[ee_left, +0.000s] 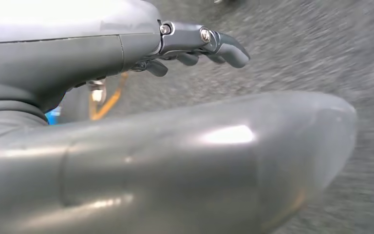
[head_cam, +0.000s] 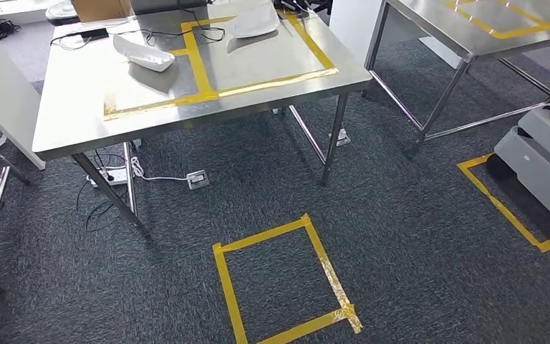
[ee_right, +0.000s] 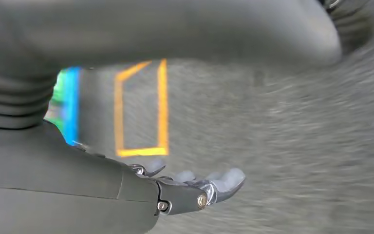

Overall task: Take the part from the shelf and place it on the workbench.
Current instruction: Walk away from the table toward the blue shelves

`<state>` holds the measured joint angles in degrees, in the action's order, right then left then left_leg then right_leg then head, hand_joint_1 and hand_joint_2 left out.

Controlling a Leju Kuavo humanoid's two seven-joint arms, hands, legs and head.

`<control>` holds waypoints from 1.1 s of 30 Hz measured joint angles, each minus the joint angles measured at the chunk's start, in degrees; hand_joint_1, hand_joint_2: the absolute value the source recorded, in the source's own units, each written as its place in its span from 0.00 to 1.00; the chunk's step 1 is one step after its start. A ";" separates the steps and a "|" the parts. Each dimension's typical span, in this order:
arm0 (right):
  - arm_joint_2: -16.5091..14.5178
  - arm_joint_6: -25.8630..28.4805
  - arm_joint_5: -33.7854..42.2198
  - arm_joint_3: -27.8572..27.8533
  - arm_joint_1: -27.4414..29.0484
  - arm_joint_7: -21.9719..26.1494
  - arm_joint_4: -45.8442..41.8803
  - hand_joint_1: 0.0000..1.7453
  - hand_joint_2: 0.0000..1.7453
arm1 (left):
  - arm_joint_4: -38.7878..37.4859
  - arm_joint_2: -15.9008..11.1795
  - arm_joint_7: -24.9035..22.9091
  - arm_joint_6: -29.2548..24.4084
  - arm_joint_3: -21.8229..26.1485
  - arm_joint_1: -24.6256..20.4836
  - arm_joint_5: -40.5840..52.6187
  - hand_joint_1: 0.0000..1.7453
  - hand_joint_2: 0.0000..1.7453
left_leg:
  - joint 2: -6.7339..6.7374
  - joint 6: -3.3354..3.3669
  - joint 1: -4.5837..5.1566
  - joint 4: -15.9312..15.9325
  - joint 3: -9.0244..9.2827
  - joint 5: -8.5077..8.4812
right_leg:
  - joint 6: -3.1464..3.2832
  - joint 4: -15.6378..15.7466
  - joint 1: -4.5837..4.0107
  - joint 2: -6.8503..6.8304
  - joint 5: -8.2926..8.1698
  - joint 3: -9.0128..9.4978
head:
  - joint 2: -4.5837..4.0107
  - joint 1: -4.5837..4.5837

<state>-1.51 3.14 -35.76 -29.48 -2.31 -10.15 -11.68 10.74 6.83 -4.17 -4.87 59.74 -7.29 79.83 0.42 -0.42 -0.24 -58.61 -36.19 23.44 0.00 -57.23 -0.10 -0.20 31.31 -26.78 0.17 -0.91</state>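
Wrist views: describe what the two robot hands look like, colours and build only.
The left robot hand has a smooth, glossy grey cover, a thick rounded grey thumb and darker grey fingers with small silver screws. The right robot hand looks alike: grey ribbed cover, dark grey shell, dark fingers with a silver screw.

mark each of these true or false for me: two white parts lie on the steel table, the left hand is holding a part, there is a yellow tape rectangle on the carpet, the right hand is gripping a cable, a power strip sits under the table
1. Two white parts lie on the steel table. True.
2. The left hand holds a part. False: it holds nothing, fingers apart over the carpet.
3. A yellow tape rectangle is on the carpet. True.
4. The right hand grips a cable. False: it holds nothing.
5. A power strip lies under the table. True.
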 joint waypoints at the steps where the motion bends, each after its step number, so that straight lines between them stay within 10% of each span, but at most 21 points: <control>1: -0.15 0.64 0.19 -0.25 0.00 -2.47 0.11 0.00 1.00 | 0.01 -0.09 0.50 -0.03 0.00 -0.55 -0.24 0.00 0.00 | -0.02 -0.42 -0.07 0.27 -0.07 -0.62 | 0.38 0.40 -0.12 0.02 -0.34 -0.26 | 0.00 -0.03; 3: -0.69 1.69 0.34 -0.53 0.06 -5.75 0.28 0.00 1.00 | 0.02 -0.31 0.94 -0.03 -0.01 -1.36 -0.48 0.00 0.00 | -0.12 -1.17 -0.24 -0.08 -0.56 -0.11 | 1.31 0.76 -0.04 -0.17 -1.52 -1.17 | 0.00 -0.11; 7: -2.96 3.39 3.19 -2.20 0.04 -4.39 0.40 0.00 1.00 | 0.03 -0.93 0.16 -0.45 -0.04 -1.41 -0.18 0.00 0.00 | -0.27 -1.88 -0.32 -11.17 -3.53 9.56 | 2.57 0.88 -0.09 -0.19 -3.85 -3.72 | 0.00 -0.05; 9: -4.23 3.74 3.85 -3.15 0.05 -3.61 0.48 0.00 1.00 | 0.05 -1.54 -1.16 -0.79 -0.04 -0.83 -0.41 0.00 0.00 | -0.29 -1.95 -0.30 -15.27 -3.19 10.29 | 2.58 0.53 -0.25 -0.19 -4.94 -5.36 | -0.01 -0.05; 14: -6.12 4.05 3.51 -4.12 0.01 -2.48 0.63 0.00 1.00 | 0.27 -3.11 -6.79 -1.94 0.27 1.17 -2.33 0.00 0.00 | -0.34 -1.22 0.00 -1.20 7.92 7.03 | 1.66 -1.08 -0.33 -0.41 -6.87 -8.80 | 0.00 -0.07; 17: -6.28 5.78 5.11 -5.11 -0.23 -1.63 0.65 0.00 1.00 | 0.31 -3.63 -9.54 -1.96 0.65 2.09 -2.23 0.00 0.00 | -0.31 -0.29 0.14 1.08 8.18 7.03 | 0.83 -1.10 -0.32 -0.57 -8.06 -9.43 | 0.00 -0.07; 19: -6.32 7.15 6.83 -6.33 -0.35 -1.30 0.65 0.00 1.00 | 0.34 -3.75 -9.37 -2.04 0.79 2.41 -2.05 0.00 0.00 | -0.12 0.64 -0.16 1.32 7.36 6.03 | 0.15 -2.69 -0.22 -0.35 -6.22 -10.22 | 0.00 -0.15; 23: -6.38 6.42 7.67 -8.04 -0.63 -0.93 0.65 0.00 1.00 | 0.48 -3.80 -5.83 -2.62 0.84 2.38 -2.23 0.00 0.00 | 0.09 1.08 -0.29 1.06 4.74 3.86 | -1.06 -15.51 0.38 -0.13 2.75 -13.53 | -0.01 -0.32; 25: -6.38 4.94 7.12 -8.17 -0.69 -0.57 0.65 0.00 1.00 | 0.46 -3.72 -4.31 -2.75 0.85 2.19 -2.10 0.00 0.00 | 0.19 0.90 -0.29 0.69 3.14 2.85 | -1.11 -16.37 0.46 -0.13 1.44 -11.91 | -0.01 -0.32; 29: -6.46 3.48 6.89 -8.36 -1.21 -0.10 0.65 0.00 1.00 | 0.43 -3.29 -3.54 -2.67 0.83 1.03 -1.12 0.00 0.00 | 0.19 -0.02 -0.24 0.09 1.04 1.11 | -0.17 -2.31 0.22 0.02 -1.13 -1.92 | 0.00 -0.31; 33: -6.86 3.00 6.13 -8.36 -1.51 -1.29 0.73 0.00 1.00 | 0.40 -3.00 -2.95 -2.63 0.67 -0.38 -0.45 0.00 0.00 | 0.11 -1.52 -0.44 0.33 0.65 0.02 | 1.43 0.32 -0.09 0.02 -1.72 -1.51 | 0.00 -0.30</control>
<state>-8.38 6.14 -29.63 -37.83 -3.82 -11.45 -10.95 11.14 3.83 -7.11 -7.50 60.40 -7.68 79.38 0.53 -1.94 -0.68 -58.28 -35.53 23.46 1.43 -56.91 -0.19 -0.18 29.59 -28.29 0.17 -1.20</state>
